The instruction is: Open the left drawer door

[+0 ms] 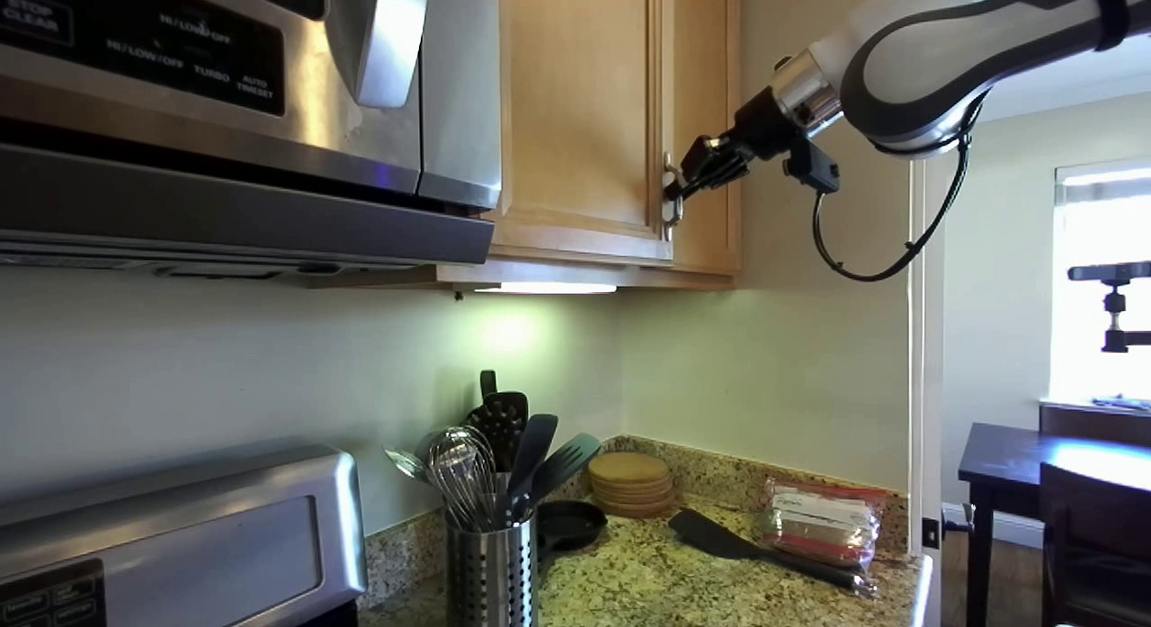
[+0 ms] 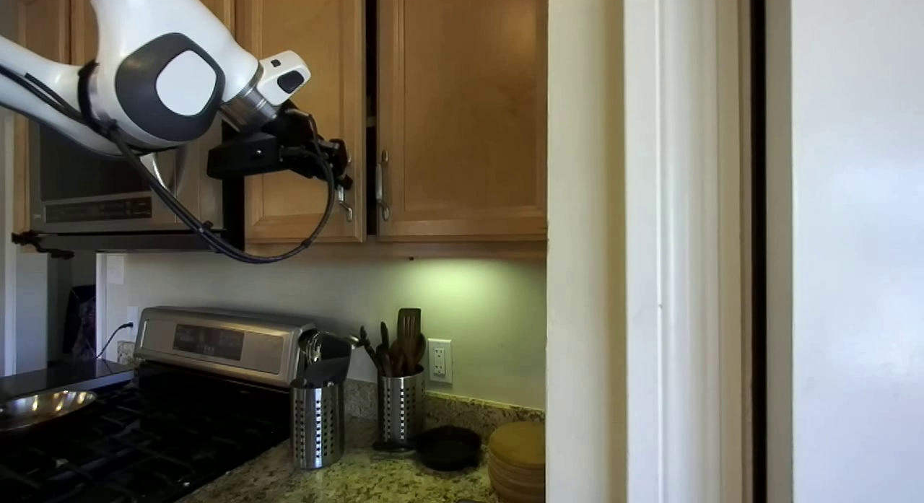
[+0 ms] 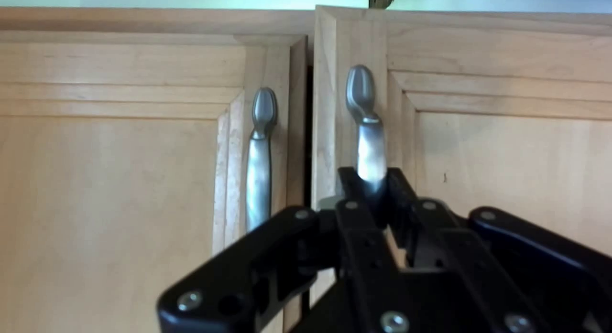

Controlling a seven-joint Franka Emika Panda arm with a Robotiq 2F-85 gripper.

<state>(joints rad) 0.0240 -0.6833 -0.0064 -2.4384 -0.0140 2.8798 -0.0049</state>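
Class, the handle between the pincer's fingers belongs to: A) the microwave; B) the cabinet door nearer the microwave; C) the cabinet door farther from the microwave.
B: the wrist view shows the pincer shut on a metal bar handle, and an exterior view puts it at the cabinet door nearer the microwave.

White arm (image 2: pixel 180 81), rounded dark-grey panel (image 2: pixel 136 92), black cable (image 2: pixel 253 258), black hand (image 3: pixel 373 187) with silver screws (image 3: pixel 395 322).

Honey-coloured door (image 1: pixel 575 105), black pincer (image 3: pixel 372 180)
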